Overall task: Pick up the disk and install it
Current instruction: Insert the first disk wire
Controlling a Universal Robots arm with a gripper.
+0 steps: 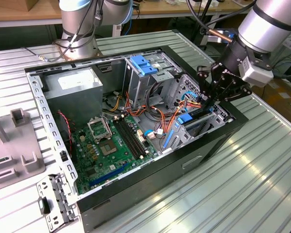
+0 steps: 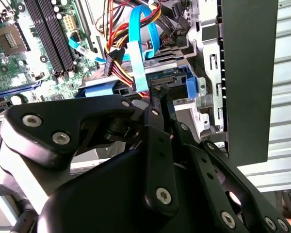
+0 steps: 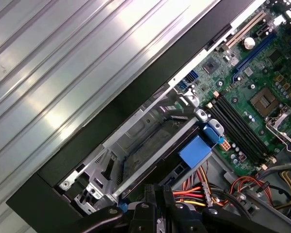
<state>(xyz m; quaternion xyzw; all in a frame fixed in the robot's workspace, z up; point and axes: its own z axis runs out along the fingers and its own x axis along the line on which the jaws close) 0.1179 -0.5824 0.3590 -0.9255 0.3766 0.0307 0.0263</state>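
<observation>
Blue-railed disk (in its bay) beneath the end effector.

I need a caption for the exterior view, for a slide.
Gripper reaches into open computer case at the disk.

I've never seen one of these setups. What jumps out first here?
An opened computer case lies on its side on a ribbed metal table, its green motherboard bare. At the exterior view's right, the arm's black gripper reaches into the drive bay, where the disk sits among orange and blue cables.
</observation>
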